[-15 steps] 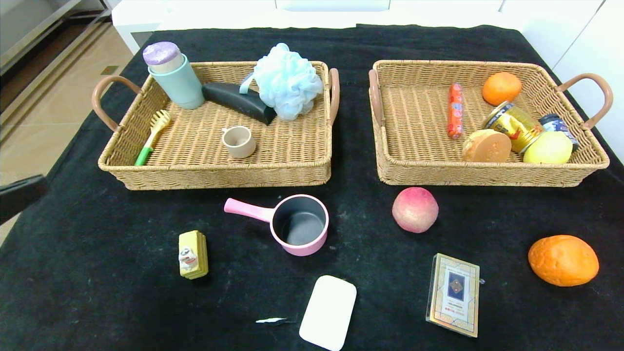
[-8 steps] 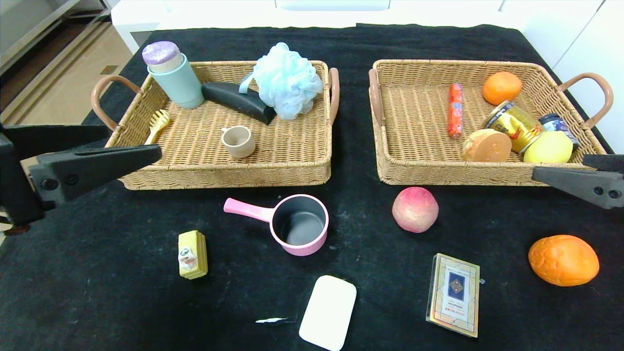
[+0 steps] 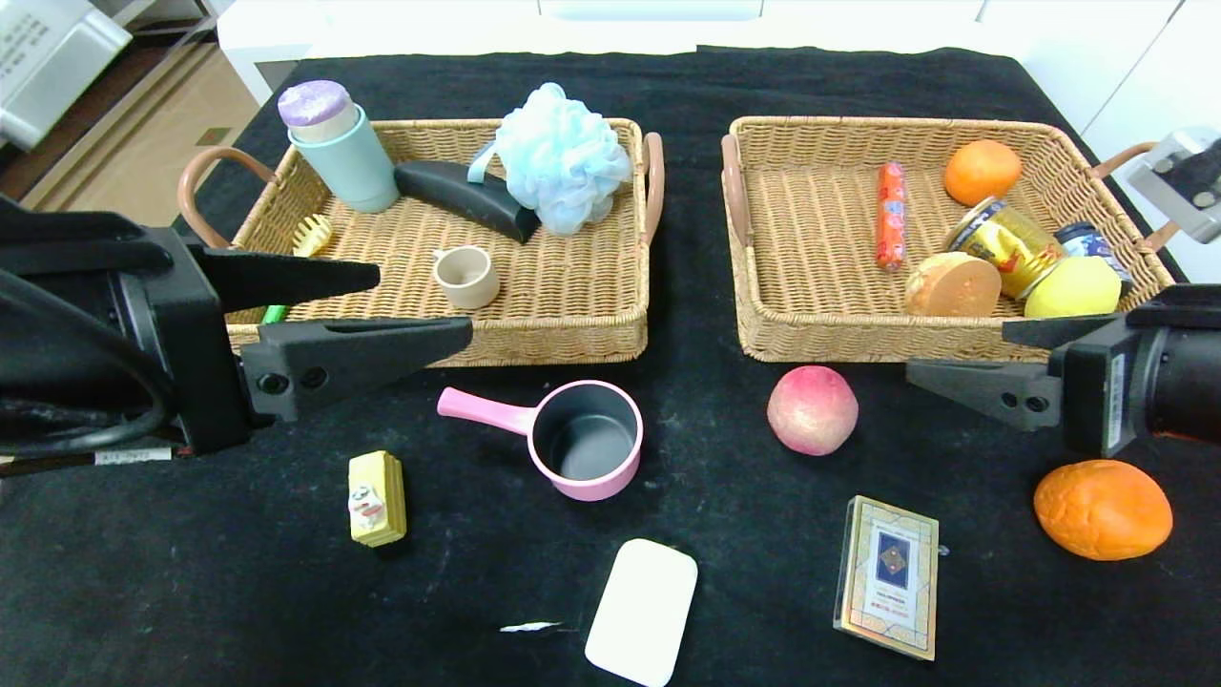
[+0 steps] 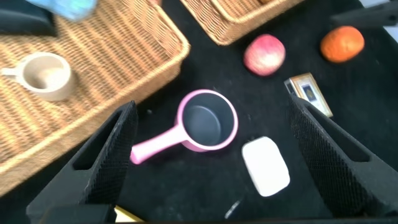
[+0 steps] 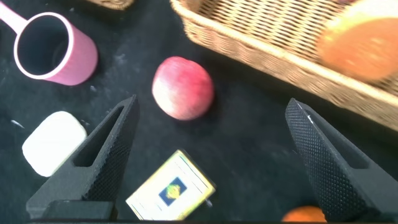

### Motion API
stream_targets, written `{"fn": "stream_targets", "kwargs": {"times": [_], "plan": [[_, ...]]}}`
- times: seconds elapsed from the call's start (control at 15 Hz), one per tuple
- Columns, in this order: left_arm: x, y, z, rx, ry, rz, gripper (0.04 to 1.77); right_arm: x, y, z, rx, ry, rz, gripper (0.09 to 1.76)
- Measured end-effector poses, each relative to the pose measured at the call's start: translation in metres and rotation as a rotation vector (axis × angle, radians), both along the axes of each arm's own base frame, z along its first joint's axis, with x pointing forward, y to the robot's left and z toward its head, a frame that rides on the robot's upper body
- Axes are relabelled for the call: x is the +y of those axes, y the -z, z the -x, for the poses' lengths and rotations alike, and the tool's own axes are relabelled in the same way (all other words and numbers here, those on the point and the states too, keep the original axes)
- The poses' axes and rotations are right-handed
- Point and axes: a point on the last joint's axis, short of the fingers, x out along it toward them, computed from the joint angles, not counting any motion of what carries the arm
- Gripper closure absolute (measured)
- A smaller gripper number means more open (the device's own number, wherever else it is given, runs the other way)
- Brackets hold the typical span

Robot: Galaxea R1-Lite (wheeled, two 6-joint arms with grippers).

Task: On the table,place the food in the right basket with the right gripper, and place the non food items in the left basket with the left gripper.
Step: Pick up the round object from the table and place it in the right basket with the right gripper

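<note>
A: The left gripper [image 3: 420, 305] is seen spread wide and holding nothing, above the left basket's [image 3: 439, 345] front rim; the pink saucepan [image 3: 584, 439] lies just beyond its tips.

B: The right gripper [image 3: 954, 358] is likewise spread wide, the peach [image 3: 812, 410] lying on the table [image 3: 191, 592] just beside its tips.

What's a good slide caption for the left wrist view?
Open left claw hovering above the pink saucepan on the table.

The setting is appearing as an indoor robot test area rather than a home. A table [image 3: 668, 86] draped in black cloth is standing on tan floor tiles [image 3: 143, 143], with white cabinet fronts [image 3: 1097, 48] running beyond the claws and a white part of the left arm showing far outside the left claw.
</note>
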Motion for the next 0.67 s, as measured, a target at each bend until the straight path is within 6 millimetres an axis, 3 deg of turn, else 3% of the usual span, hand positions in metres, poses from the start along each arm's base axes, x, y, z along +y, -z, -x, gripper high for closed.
{"fn": "stream_targets", "kwargs": {"times": [0.67], "plan": [[-0.006,0.008,0.002,0.027,0.029,-0.020,0.09,0.055,0.017,-0.035,0.043,0.035,0.102,0.14]]}}
